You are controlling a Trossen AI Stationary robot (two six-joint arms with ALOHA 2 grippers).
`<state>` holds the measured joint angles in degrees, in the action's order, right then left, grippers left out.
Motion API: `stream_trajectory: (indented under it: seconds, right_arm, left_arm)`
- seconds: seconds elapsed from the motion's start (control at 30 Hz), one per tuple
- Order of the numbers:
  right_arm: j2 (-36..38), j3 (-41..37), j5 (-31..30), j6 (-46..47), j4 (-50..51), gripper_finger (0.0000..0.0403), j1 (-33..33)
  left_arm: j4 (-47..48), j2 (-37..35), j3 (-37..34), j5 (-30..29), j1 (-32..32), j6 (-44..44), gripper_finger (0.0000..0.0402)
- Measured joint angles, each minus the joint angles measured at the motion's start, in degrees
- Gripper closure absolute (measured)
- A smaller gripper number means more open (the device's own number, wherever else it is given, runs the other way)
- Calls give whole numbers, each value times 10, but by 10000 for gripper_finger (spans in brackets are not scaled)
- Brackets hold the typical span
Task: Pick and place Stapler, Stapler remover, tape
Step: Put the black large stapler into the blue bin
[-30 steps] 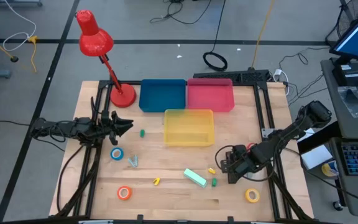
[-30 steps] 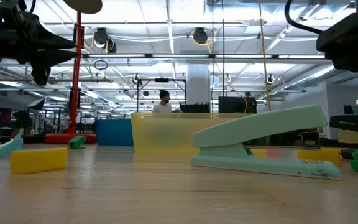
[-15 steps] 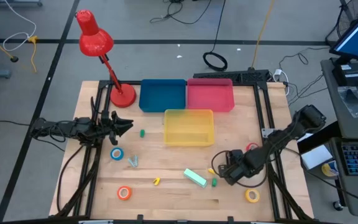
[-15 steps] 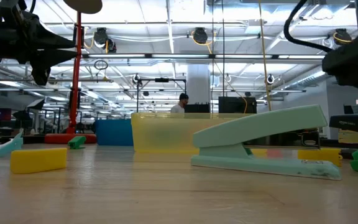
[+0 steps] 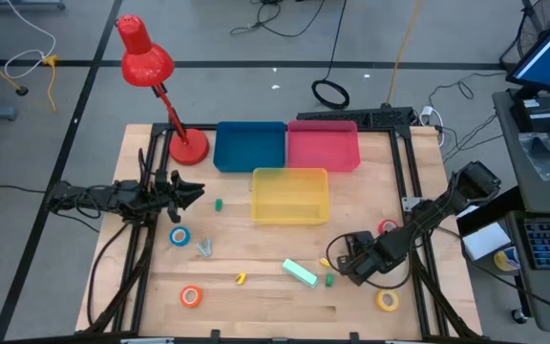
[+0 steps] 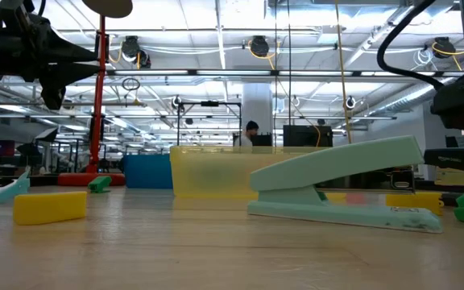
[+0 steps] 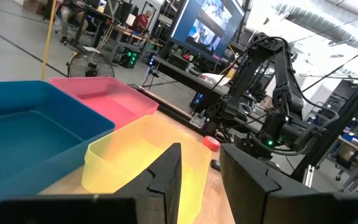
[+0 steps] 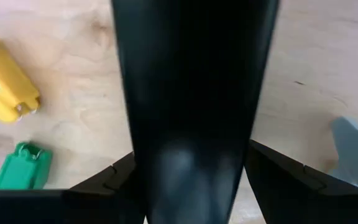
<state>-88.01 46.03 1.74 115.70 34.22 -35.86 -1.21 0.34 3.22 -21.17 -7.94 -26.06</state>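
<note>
The mint stapler (image 5: 301,272) (image 6: 337,181) lies flat near the table's near edge. Beside it lie a green staple remover (image 5: 329,280) (image 8: 23,167) and a yellow one (image 5: 326,262) (image 8: 5,90). Other removers: yellow (image 5: 241,278), green (image 5: 219,204), pale blue (image 5: 204,248). The tape rolls lie flat: blue (image 5: 179,236), orange (image 5: 191,296), yellow (image 5: 387,300), red (image 5: 388,227). My right gripper (image 5: 342,259) hovers just right of the yellow remover, fingers part open, touching nothing. My left gripper (image 5: 197,192) (image 7: 201,180) waits open at the left side.
Blue bin (image 5: 249,146), pink bin (image 5: 323,146) and yellow bin (image 5: 289,195) sit at the far middle. A red desk lamp (image 5: 187,145) stands at the far left corner. A person walks in the room behind the table in the low view.
My right gripper has come down a little, closer to the table top. No object has moved.
</note>
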Motion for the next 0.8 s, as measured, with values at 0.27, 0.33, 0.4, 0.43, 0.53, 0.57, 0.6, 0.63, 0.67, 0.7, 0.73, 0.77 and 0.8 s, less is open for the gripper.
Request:
stream_trajectory:
  seconds: [0.27, 0.33, 0.4, 0.43, 0.53, 0.57, 0.6, 0.63, 0.67, 0.7, 0.73, 0.77, 0.8]
  right_arm:
    - [-1, -7, -1, -30, -9, 168, 1]
    - [-1, -8, -1, -30, -8, 169, 1]
    - [-2, -8, -2, -37, -4, 171, 1]
    - [-2, -8, -2, -44, -3, 171, 1]
    - [-2, -8, -5, -59, 0, 171, 1]
    - [-2, -8, -9, -63, 1, 171, 1]
    - [-2, -8, -11, -68, 2, 172, 1]
    - [-2, -8, -13, -71, 3, 173, 1]
    - [-2, -8, -13, -73, 5, 176, 1]
    - [-2, -8, -13, -73, 7, 179, 1]
    - [-2, -8, -13, -74, 8, 184, 1]
    - [-2, -9, -13, -74, 10, 191, 1]
    - [-2, -9, -13, -75, 12, 200, 1]
  left_arm:
    - [0, 0, 0, 0, 0, -1, 291]
    - [0, 0, 0, 0, 0, -1, 291]
    - [0, 0, 0, 0, 0, -4, 291]
    - [0, 0, 0, 0, 0, -9, 291]
    - [0, 0, 0, 0, 0, -18, 291]
    - [0, 0, 0, 0, 0, -19, 291]
    - [0, 0, 0, 0, 0, -19, 291]
    - [-2, 0, 0, 0, 0, -21, 291]
    - [-5, 0, 0, 0, 0, -26, 291]
    - [-7, 0, 0, 0, 0, -35, 291]
    - [-7, 0, 0, 0, 0, -42, 291]
    - [-7, 0, 0, 0, 0, -47, 291]
    - [-7, 0, 0, 0, 0, -47, 291]
